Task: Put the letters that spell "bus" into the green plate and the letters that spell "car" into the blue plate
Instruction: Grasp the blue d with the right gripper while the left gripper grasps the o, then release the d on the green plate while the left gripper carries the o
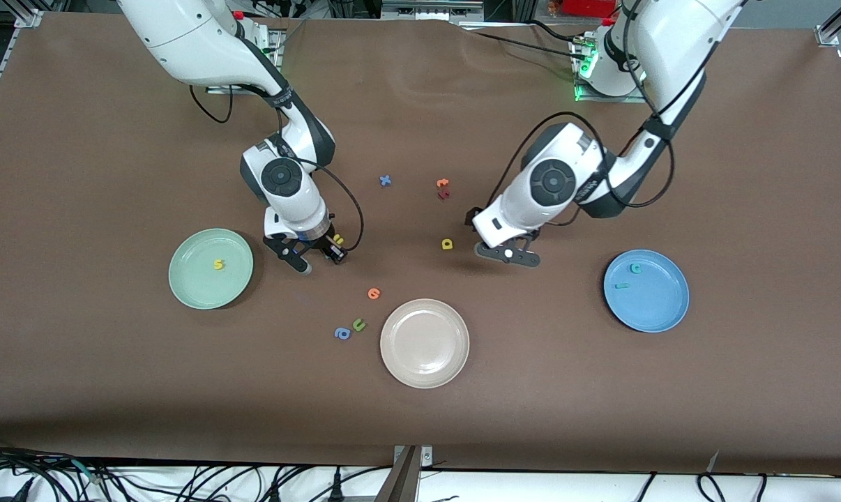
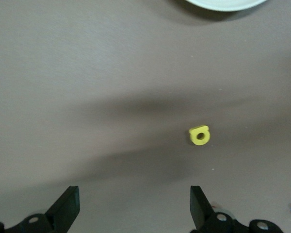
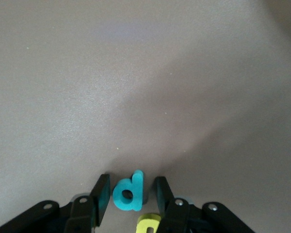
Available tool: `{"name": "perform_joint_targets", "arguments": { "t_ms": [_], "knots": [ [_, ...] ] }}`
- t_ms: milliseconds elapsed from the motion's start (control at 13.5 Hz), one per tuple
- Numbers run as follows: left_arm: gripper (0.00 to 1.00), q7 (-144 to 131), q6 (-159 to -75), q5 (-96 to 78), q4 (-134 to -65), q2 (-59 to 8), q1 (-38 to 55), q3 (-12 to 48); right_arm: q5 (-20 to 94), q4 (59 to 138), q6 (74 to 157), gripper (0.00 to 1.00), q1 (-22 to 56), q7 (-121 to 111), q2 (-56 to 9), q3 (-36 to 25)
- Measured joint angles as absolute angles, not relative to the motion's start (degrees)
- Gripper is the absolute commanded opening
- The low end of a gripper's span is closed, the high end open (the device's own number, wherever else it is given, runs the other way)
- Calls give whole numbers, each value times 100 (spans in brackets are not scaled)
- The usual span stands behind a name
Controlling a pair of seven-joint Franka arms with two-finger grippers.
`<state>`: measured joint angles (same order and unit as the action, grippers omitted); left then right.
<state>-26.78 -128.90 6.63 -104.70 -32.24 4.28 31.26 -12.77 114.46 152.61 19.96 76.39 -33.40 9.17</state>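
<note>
Here the right gripper (image 3: 131, 196), its fingers narrowing around the teal "b" (image 3: 128, 192) but not yet touching, should close squarely without catching the yellow "u" (image 3: 149, 224) beside it, while the left gripper (image 2: 134, 208) moves wide open toward the yellow "a" (image 2: 200, 135).

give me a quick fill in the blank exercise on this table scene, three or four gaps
1. The yellow "s" lies in the ____ plate.
2. The right gripper's fingers stand on either side of a ____ letter.
3. The left gripper hangs near the yellow "a" with its fingers ____.
4. The beige plate holds ____ letters.

Missing words: green; teal; open; no
</note>
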Motion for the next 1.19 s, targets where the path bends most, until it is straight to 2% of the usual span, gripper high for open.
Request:
{"name": "perform_joint_targets", "arguments": {
  "t_ms": [222, 445, 593, 890, 1187],
  "knots": [
    [100, -2978, -13231, 663, -10471, -3398, 582, 3127, -1302, 11445, 15261, 24, 1996, 7637, -3339, 916],
    [89, -3244, -13545, 663, -10475, -3632, 822, 3121, -1311, 11434, 15264, 15, 1998, 7636, -3326, 916],
    [76, -3329, -13739, 663, -10475, -3767, 960, 3108, -1332, 11434, 15264, 13, 2000, 7615, -3326, 917],
    [72, -3394, -14041, 663, -10417, -4031, 1114, 2855, -1345, 11394, 15251, 13, 1992, 7157, -3322, 770],
    [69, -3878, -14062, 663, -9924, -4115, 2301, 1787, -1344, 11313, 14729, 13, 1771, 6116, -3124, 661]
  ]
}}
